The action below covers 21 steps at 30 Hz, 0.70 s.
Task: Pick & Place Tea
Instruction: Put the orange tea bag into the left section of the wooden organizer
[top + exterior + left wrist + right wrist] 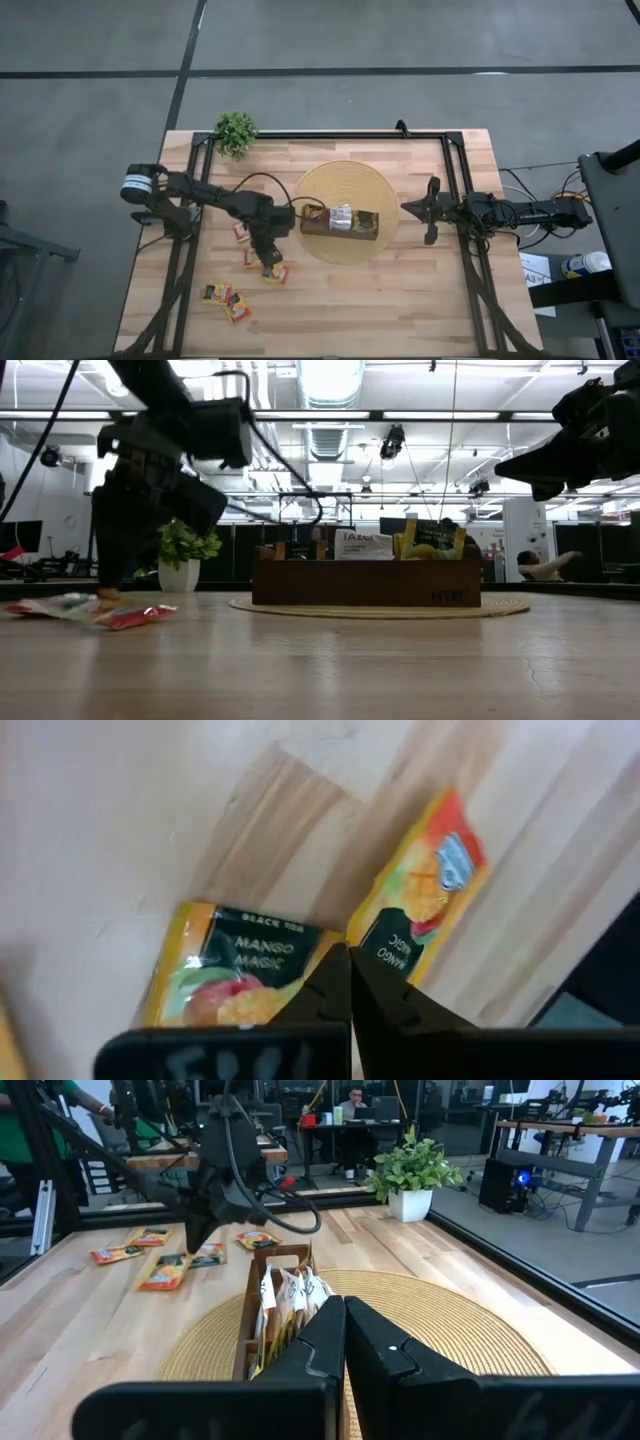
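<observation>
Light wood worktop (400, 290) on a grey floor, black frame rails round the edges, and a busy lab visible behind it in the low view. Starting at the left: the left arm reaches in over the scattered tea sachets, with the left gripper (268, 262) down at the worktop and its jaws together. From its wrist camera the tips sit right at the edges of two mango sachets (235, 975), one on each side, but I honestly can't tell if it's pinching one or just touching between them. The loose tea is spread around that spot: a couple of sachets (240, 232) just behind the gripper, one (277, 273) right beside it, and another pair (228, 300) nearer the front-left corner. A small potted plant (236, 131) stands at the back-left corner. Moving to the middle, a round woven mat (345, 180) carries the long brown wooden box (340, 226), which already has some sachets (345, 217) standing upright in its compartments. Over on the right, the right gripper (415, 208) hangs above the worktop just off the mat's edge, pointing at the box, jaws closed with nothing in them.
</observation>
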Each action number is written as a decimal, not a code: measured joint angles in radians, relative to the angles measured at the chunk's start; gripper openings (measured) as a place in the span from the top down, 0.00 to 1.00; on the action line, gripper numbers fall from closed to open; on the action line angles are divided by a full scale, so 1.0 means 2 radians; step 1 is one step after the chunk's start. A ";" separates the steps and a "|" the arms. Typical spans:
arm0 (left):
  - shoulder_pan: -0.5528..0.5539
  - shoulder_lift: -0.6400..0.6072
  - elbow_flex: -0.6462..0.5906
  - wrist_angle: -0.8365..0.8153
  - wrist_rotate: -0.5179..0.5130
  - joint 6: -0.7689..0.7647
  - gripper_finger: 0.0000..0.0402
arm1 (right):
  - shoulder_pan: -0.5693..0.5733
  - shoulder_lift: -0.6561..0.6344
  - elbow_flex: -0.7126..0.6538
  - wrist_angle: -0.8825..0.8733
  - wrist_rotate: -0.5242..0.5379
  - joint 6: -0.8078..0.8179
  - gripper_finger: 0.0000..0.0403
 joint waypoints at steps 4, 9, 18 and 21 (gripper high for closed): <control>0.000 0.000 0.048 -0.068 -0.022 0.035 1.00 | 0.000 0.000 0.000 0.000 0.000 0.000 0.98; 0.004 0.000 0.107 -0.151 -0.047 0.066 1.00 | 0.000 0.000 0.000 0.000 0.000 0.000 0.98; 0.009 0.008 0.210 -0.239 -0.072 0.094 1.00 | 0.000 0.000 0.000 0.000 0.000 0.000 0.98; 0.010 0.022 0.242 -0.264 -0.075 0.104 1.00 | 0.000 0.000 0.000 0.000 0.000 0.000 0.98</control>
